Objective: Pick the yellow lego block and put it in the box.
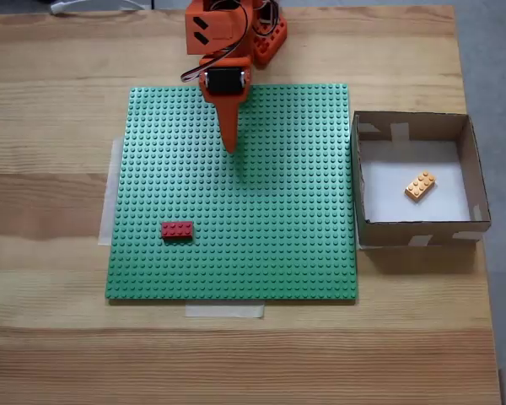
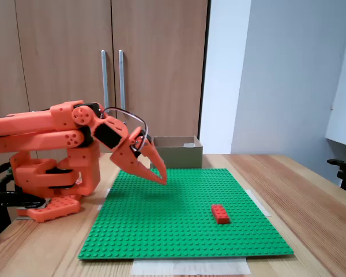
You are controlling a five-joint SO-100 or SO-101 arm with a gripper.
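While the orange arm (image 1: 223, 38) folds back toward the table's far edge in a fixed view from above, a red brick (image 1: 177, 229) lies toward the near left corner of the green baseplate (image 1: 278, 245), well apart from everything else. Farther right, the jaws (image 1: 229, 145) hang point-down above the plate's far half, clenched together and grasping nothing; in a fixed view from the side they (image 2: 161, 178) also read as closed, tips clear of the studs, with the red brick (image 2: 220, 213) toward the plate's near right part. White tape shows under the plate's left and near edges on the wooden table (image 1: 51, 337). At the table's right edge, the box (image 1: 481, 202) sits touching the plate's right side. The yellow lego block (image 1: 420, 185) lies tilted on the box's white floor, right of centre, apart from the walls.
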